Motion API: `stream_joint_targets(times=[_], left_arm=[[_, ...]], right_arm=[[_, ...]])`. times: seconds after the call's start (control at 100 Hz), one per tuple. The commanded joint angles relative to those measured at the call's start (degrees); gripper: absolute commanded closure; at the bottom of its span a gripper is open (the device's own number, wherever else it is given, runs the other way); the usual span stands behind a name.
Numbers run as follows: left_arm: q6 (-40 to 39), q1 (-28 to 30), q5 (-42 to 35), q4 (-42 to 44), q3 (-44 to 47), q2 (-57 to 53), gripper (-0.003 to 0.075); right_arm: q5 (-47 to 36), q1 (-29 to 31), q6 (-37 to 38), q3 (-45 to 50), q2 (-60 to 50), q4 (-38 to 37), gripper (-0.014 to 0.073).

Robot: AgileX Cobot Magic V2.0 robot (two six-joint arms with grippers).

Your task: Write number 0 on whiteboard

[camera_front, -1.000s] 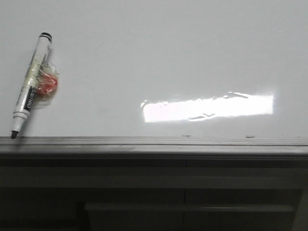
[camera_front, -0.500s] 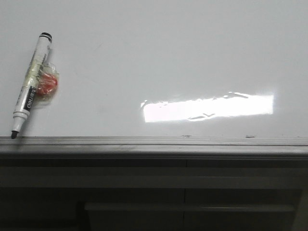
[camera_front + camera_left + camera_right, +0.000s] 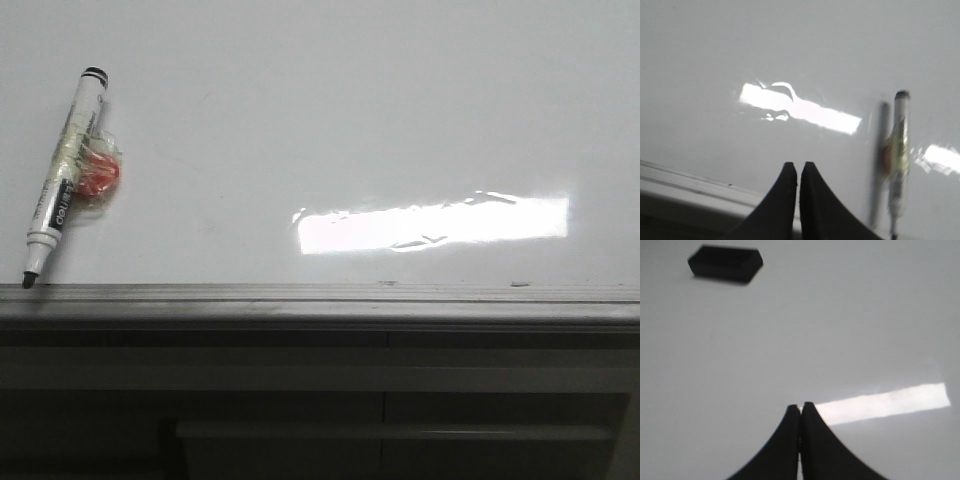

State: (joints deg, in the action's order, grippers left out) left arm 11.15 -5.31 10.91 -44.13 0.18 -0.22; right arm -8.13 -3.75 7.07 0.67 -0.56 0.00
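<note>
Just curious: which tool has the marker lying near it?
The left tool; the marker lies by it. Near the right tool is only a black block.

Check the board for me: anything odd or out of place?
The marker lies uncapped on the whiteboard, tip against the edge rail, with a red lump taped to its barrel. No 0 is visible yet. Both grippers look shut and empty.

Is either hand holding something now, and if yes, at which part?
Nothing is held. The left hand and right hand are both shut and empty; the marker lies on the whiteboard.
</note>
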Motion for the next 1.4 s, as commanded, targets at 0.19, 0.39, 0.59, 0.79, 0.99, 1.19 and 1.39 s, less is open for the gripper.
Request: stream_joint_targets(times=[0.19,0.39,0.59,0.79,0.99,1.19,1.39], left_arm=[[-0.4,0.03,-4.65,-27.08,1.68,-1.7,0.074],[5.55,0.03,0.36,-18.39,-5.11,-0.91,0.0737],[6.36,0.03,15.01,7.7,-21.88,9.58,0.0589],[6.36,0.03,31.08,18.67,-34.26,26.12,0.0407],[5.33,-3.57,35.75,25.39,-41.06,38.01,0.05],[1.52,-11.62,40.04,36.09,-44.27,43.29,0.05],[-13.24,-20.5,39.76,48.77,-44.4,44.94,0.0495]], right_arm=[[-6.35,0.3,8.38,-0.42,-1.13,8.32,0.0651],[17.68,0.3,7.36,-13.14,-0.19,7.97,0.0634],[35.94,0.3,-5.22,-25.8,6.43,7.98,0.046],[39.77,0.3,-5.74,-31.37,14.27,7.98,0.0278],[38.37,0.3,-5.74,-31.59,16.52,7.98,0.0272],[38.37,0.3,-5.92,-31.59,16.52,7.98,0.0272],[38.29,0.3,-6.16,-31.59,16.52,7.98,0.0272]])
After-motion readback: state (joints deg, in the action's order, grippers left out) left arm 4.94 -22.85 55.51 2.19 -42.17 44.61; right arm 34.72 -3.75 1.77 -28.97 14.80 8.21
